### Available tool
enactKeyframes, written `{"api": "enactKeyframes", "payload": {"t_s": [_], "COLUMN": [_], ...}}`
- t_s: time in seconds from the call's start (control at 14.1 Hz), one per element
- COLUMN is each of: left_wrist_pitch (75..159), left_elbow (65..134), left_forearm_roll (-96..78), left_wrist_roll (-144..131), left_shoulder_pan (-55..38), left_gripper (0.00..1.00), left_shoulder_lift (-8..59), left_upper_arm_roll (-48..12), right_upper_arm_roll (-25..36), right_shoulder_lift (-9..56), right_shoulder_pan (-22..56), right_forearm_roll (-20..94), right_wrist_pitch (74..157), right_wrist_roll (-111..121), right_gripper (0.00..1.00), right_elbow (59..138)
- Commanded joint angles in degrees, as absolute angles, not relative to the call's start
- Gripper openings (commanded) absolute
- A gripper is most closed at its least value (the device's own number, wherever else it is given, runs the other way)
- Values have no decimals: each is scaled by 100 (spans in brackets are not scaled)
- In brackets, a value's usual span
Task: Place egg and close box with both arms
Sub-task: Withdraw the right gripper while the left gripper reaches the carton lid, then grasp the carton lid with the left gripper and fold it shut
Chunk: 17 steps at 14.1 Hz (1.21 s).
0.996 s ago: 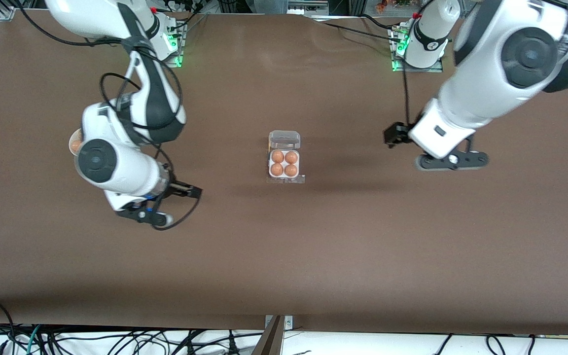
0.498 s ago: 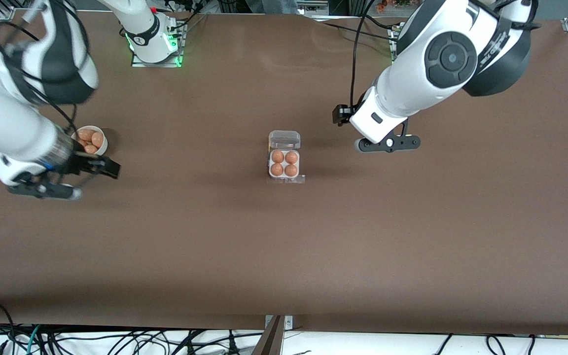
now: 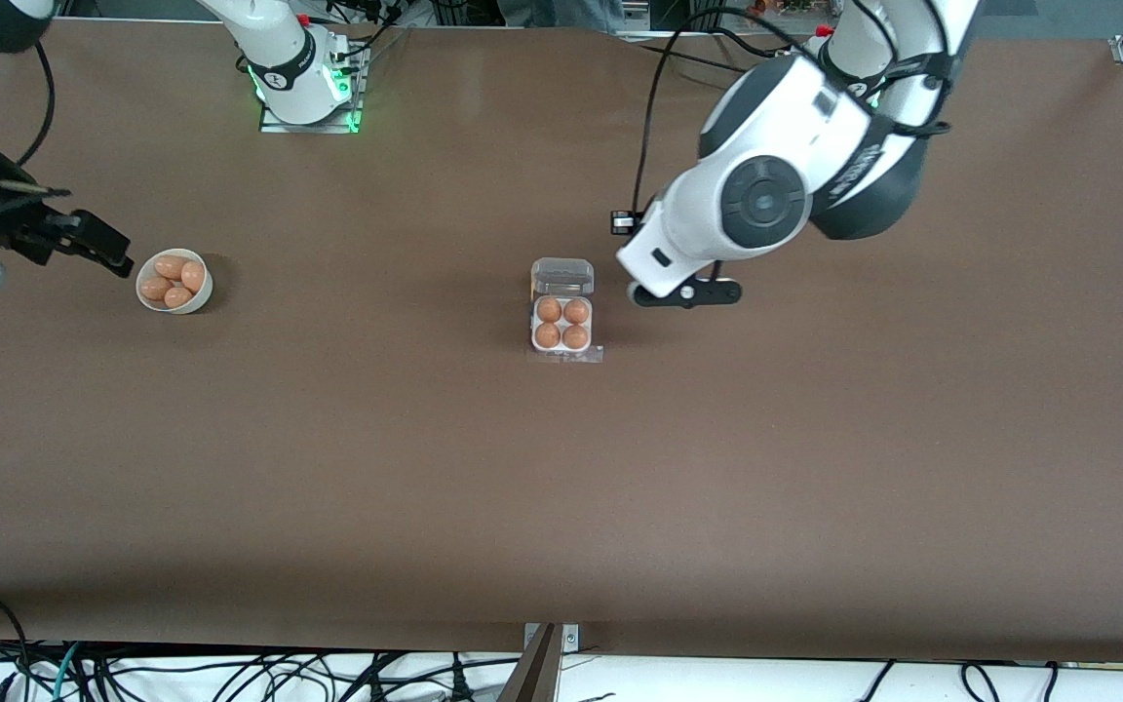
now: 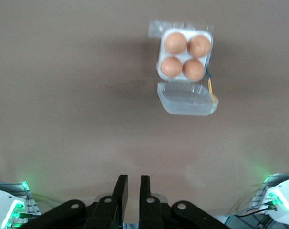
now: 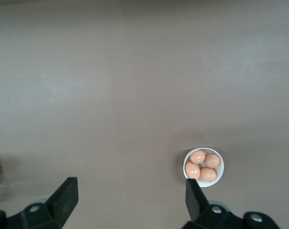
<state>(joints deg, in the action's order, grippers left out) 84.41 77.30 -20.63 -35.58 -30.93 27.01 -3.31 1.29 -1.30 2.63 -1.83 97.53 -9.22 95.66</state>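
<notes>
The box [image 3: 534, 324] stands at the middle of the table with its clear lid [image 3: 562, 276] lying open. Four orange-brown eggs [image 3: 561, 323] fill its cells. The left wrist view shows the same eggs [image 4: 184, 56] and the open lid [image 4: 187, 99]. My left gripper [image 3: 683, 292] hangs over the table beside the box, toward the left arm's end; its fingers [image 4: 133, 177] stand almost together with nothing between them. My right gripper [image 3: 35, 249] is open and empty [image 5: 129, 186] over the table beside the bowl, at the right arm's end.
A round white bowl [image 3: 204, 292] with several loose eggs [image 3: 173, 279] stands toward the right arm's end of the table; it also shows in the right wrist view [image 5: 222, 167]. The arms' bases with green lights stand along the table's back edge.
The right arm has swung out past the bowl, which it no longer covers. The left arm has moved in toward the box. Box and eggs have not moved.
</notes>
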Motion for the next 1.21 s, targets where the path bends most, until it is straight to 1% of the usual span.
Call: {"api": "enactKeyframes", "payload": {"t_s": [0.0, 0.07, 0.14, 0.36, 0.57, 0.78, 1.14], "left_wrist_pitch": [8358, 8358, 8367, 8385, 8437, 8735, 9175], "left_elbow": [7646, 7629, 7612, 7594, 7594, 7594, 7585], "left_forearm_roll": [-2407, -2574, -2671, -2716, -2830, -2900, -2883], "left_wrist_roll": [-3595, -3595, -3603, -3612, -3612, -3621, -3656], "left_shoulder_pan": [-3322, -3392, -3445, -3647, -3744, -3832, -3946], "left_gripper": [5, 1, 0, 0, 1, 1, 1], "left_shoulder_lift": [3083, 3250, 3426, 3875, 4183, 4324, 4517], "left_upper_arm_roll": [-264, -264, -264, -264, -264, -255, -255], "right_upper_arm_roll": [0, 0, 0, 0, 0, 0, 0], "right_shoulder_lift": [-457, -483, -475, -413, -273, -150, -141], "right_shoulder_pan": [-34, -61, -79, -105, -53, -18, -18], "right_forearm_roll": [-220, -220, -220, -202, -202, -193, -193], "right_wrist_pitch": [9450, 9405, 9396, 9545, 9641, 9764, 9765], "right_wrist_roll": [-607, -598, -572, -273, -272, -272, -272], "right_gripper": [100, 100, 100, 100, 100, 100, 100], "right_elbow": [9791, 9791, 9800, 9791, 9773, 9747, 9738]}}
